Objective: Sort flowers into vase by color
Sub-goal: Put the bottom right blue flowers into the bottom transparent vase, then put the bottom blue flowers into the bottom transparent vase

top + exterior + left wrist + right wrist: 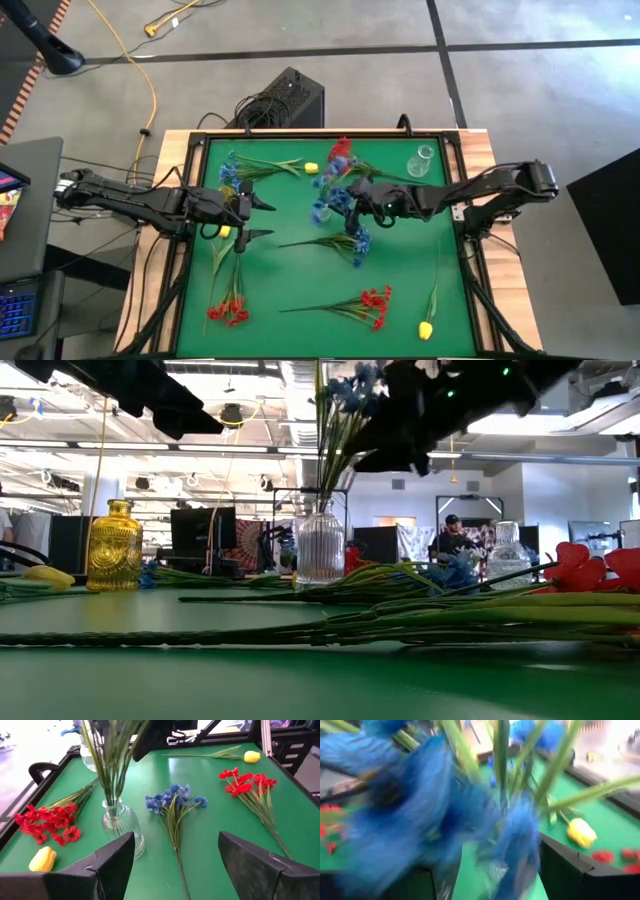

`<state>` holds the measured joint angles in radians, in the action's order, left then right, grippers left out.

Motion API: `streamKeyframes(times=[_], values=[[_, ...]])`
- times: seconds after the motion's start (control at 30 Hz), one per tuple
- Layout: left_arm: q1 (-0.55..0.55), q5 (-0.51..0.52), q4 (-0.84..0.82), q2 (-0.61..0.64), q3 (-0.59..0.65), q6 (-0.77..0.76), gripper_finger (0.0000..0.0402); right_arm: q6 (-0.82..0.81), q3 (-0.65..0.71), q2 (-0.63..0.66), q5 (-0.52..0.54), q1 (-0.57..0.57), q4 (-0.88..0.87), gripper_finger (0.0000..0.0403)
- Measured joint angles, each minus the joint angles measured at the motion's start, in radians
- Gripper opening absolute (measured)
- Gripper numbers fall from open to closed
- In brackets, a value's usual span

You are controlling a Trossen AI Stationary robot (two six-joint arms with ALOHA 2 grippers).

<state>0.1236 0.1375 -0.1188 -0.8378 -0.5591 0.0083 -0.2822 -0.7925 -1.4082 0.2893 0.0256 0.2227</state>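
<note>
Right claw (pixel 352 214), fingers spread, hangs just over the clear ribbed glass vase (pixel 119 820) w/ the blue-bloom sprig (pixel 345 405) standing in it, stems upright. Left claw (pixel 258 218) spread too, near tabletop's (pixel 400 280) left side; red and yellow sprigs lie scattered.

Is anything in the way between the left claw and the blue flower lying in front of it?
Nothing visible blocks it. The left gripper is open, and the blue flower lies on bare mat; the clear vase stands off to one side.

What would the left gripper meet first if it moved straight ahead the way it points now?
Probably the ribbed clear vase with green stems, just beyond the left gripper's open fingers and slightly off centre; depth is uncertain, so it may instead pass toward the blue sprig.
</note>
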Motion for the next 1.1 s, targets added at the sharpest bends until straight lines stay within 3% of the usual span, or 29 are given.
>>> streamKeyframes(times=[0.23,0.43,0.67,0.87,1.1], values=[[0.001,-0.038,-0.004,0.000,0.000,-0.072,0.0277,-0.145,-0.070,0.102,-0.002,0.052,-0.387,0.0270],[0.062,-0.054,0.095,-0.044,0.035,-0.164,0.0277,-0.260,-0.073,0.148,-0.004,0.145,-0.504,0.0270],[0.167,0.007,0.278,-0.280,0.037,-0.148,0.0277,-0.379,-0.073,0.120,0.013,0.269,-0.527,0.0270],[0.178,0.067,0.460,-0.506,0.033,-0.125,0.0277,-0.454,-0.073,0.033,0.146,0.365,-0.520,0.0270],[0.174,0.116,0.472,-0.739,-0.059,-0.090,0.0277,-0.472,-0.073,-0.080,0.274,0.428,-0.433,0.0270]])
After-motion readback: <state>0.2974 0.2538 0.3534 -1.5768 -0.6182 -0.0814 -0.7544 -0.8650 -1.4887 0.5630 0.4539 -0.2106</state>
